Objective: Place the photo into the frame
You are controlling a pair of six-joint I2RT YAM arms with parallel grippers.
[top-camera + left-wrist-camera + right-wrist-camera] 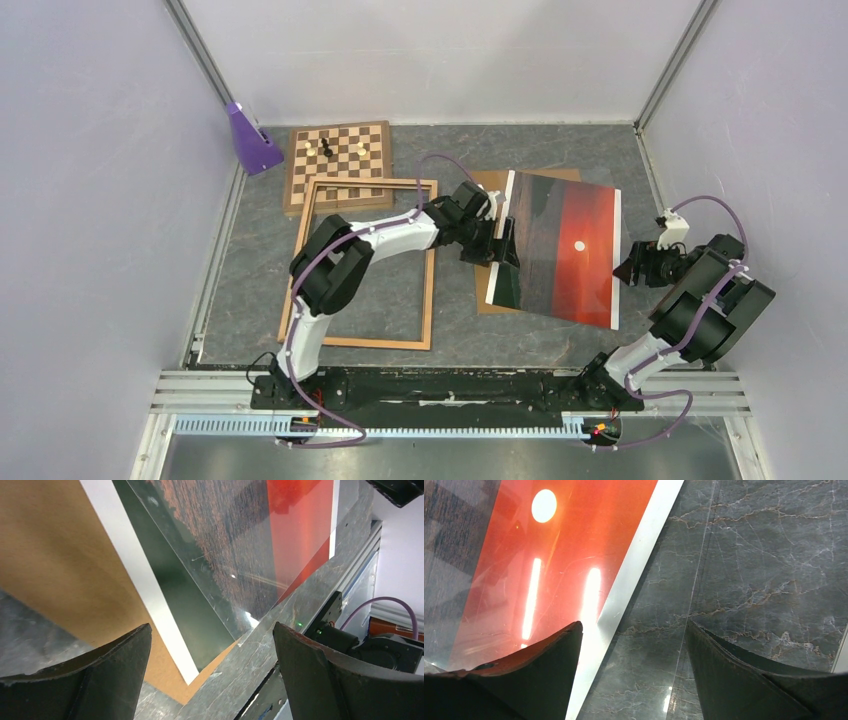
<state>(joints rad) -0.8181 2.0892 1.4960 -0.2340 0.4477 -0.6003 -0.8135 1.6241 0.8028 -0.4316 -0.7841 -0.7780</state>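
The photo (560, 250), a sunset print with a red sky, a white sun and white edge strips, lies face up right of centre on a brown backing board (481, 182). A clear sheet (664, 555) lies over the photo (549, 555) and reaches past its white right edge. The frame (360, 342), light brown wood, lies flat on the left under my left arm. My left gripper (505, 245) hangs open at the photo's left edge; in its wrist view the open gripper (211, 626) looks down on the photo (225, 545) and board (50, 555). My right gripper (628, 268) is open at the photo's right edge, its jaws (634, 623) empty.
A chessboard (338, 165) with a few pieces sits at the back left, touching the frame's far side. A purple wedge (250, 140) stands in the back left corner. White walls close in the grey marbled table (560, 150) on three sides.
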